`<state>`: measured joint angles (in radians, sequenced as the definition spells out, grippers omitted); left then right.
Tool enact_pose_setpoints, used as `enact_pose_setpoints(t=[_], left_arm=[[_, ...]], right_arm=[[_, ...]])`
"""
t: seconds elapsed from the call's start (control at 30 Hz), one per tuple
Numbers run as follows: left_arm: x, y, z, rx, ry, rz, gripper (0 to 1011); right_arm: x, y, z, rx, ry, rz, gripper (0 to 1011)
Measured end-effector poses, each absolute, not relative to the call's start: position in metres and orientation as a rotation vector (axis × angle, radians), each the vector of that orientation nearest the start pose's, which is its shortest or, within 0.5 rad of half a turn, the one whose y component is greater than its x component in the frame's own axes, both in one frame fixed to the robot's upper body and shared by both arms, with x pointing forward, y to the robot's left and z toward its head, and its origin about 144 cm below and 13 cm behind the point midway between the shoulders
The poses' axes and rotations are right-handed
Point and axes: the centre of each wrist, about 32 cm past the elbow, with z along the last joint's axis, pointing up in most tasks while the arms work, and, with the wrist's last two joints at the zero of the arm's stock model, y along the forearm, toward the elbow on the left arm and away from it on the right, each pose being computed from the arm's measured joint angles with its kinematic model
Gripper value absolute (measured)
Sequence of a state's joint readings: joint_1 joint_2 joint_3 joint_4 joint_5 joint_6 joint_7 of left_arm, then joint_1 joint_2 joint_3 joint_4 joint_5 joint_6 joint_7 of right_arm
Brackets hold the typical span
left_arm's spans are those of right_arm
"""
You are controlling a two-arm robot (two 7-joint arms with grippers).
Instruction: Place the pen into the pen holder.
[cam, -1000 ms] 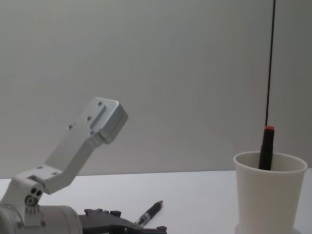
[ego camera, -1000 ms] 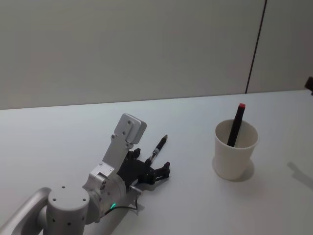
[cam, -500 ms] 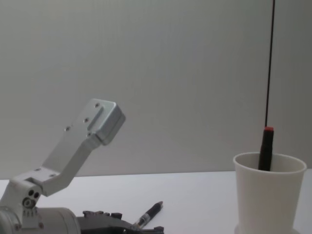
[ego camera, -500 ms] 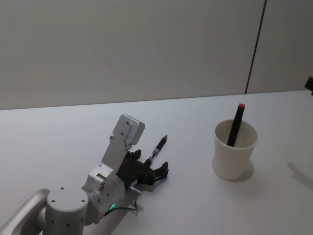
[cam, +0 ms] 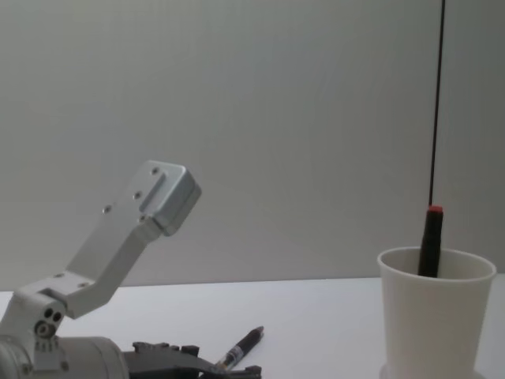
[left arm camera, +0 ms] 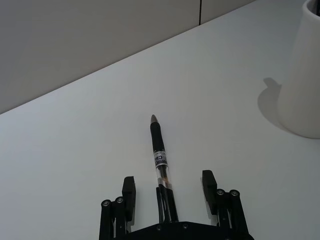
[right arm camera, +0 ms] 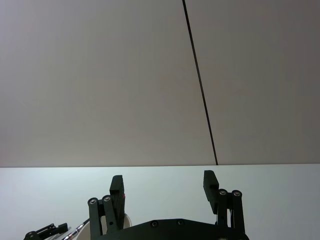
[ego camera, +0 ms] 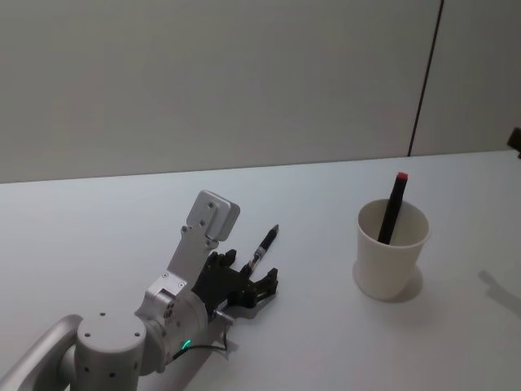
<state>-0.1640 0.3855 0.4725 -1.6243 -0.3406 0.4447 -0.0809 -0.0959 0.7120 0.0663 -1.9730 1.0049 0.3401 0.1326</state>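
Left wrist view: left gripper (left arm camera: 169, 191), jaws wide, straddles the pen (left arm camera: 160, 152) lying on the table (left arm camera: 70, 150); cup (ego camera: 391, 259) (a marker (ego camera: 396, 195) already inside) at three o'clock. Grasping and carrying remain. Right gripper (right arm camera: 164, 186) idles aloft, jaws spread.

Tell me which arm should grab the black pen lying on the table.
Left. The left gripper is open with its jaws straddling the black clear-barrelled pen; the right gripper hangs open, well away.
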Motion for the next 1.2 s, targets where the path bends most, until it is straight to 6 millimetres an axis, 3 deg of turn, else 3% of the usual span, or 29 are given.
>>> enact_pose_setpoints(t=[1.2], left_arm=[[0.4707,0.1954,1.1711,0.407,0.183,1.036,605]], right_arm=[[0.4244,-0.3554,1.2912,0.109,0.26,-1.136,1001]])
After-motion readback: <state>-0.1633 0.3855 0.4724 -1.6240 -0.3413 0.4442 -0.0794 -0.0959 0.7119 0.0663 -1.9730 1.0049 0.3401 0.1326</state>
